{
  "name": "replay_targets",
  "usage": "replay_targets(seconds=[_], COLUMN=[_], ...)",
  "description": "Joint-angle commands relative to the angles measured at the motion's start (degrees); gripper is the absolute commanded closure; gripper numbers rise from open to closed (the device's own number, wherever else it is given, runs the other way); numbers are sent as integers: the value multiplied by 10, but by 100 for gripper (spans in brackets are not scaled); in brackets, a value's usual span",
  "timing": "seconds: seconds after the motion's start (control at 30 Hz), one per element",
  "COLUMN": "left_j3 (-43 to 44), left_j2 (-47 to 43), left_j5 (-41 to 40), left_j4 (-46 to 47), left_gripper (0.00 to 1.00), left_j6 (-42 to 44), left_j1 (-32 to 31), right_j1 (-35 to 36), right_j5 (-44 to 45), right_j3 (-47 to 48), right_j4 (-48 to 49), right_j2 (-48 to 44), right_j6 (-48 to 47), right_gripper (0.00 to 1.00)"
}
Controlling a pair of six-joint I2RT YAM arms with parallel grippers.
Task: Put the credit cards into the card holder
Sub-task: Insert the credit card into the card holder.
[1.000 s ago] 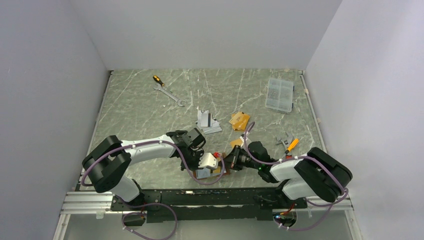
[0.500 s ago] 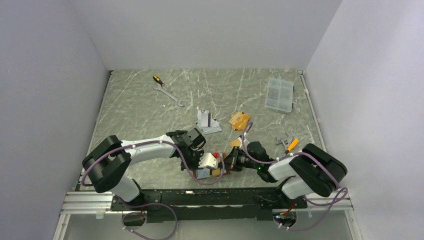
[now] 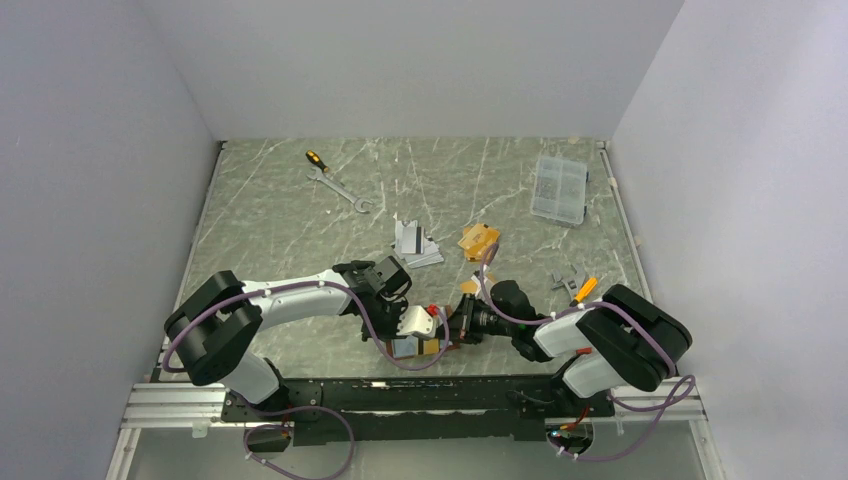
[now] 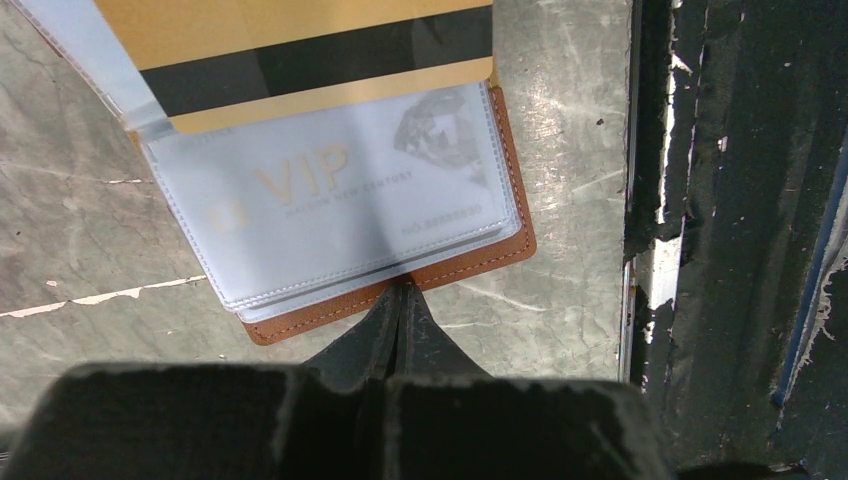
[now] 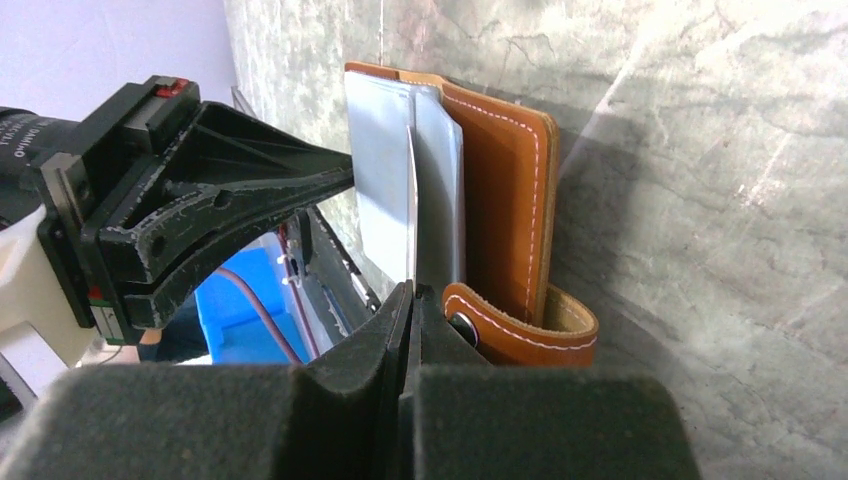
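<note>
Top view: open card holder [image 3: 412, 348] at near edge of table [image 3: 280, 230], flanked by left gripper [image 3: 428, 330] and right gripper [image 3: 457, 328]; loose credit cards [image 3: 478, 241] lie farther back; left wrist: jaws closed, tips on holder's brown edge; right wrist: jaws closed on thin sheet [image 5: 410, 200], seen edge-on.

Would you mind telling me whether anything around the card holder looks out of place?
Yes: a gold card with a dark stripe is held by the right gripper over the clear sleeve of the card holder, not inserted, above a fully seated VIP card.
</note>
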Motion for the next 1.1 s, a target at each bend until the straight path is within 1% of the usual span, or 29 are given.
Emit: replay_targets(seconds=[0.0, 0.13, 0.37, 0.6, 0.73, 0.8, 0.93, 1.07], left_j3=[-22, -22, -22, -21, -24, -27, -32, -33], left_j2=[18, 18, 16, 17, 17, 16, 16, 19], left_j5=[-16, -16, -15, -16, -17, -18, -29, -33], left_j4=[1, 1, -2, -3, -3, -2, 4, 8], left_gripper=[100, 100, 100, 100, 100, 100, 100, 100], left_j6=[7, 6, 7, 9, 10, 10, 13, 9], left_j1=[-6, -6, -6, -6, -6, -6, -5, -3], right_j1=[2, 2, 4, 2, -9, -26, -60, -60], right_j5=[-14, -24, -39, -33, -28, -33, -82, -116], right_j3=[10, 19, 42, 56, 61, 62, 68, 76], right_j4=[-30, -45, -42, -56, -82, -128, -199, -214], right_j2=[-1, 7, 37, 45, 26, -3, -32, -33], right_j6=[-24, -31, -38, -49, -59, -84, -130, -147], right_gripper=[100, 100, 100, 100, 100, 100, 100, 100])
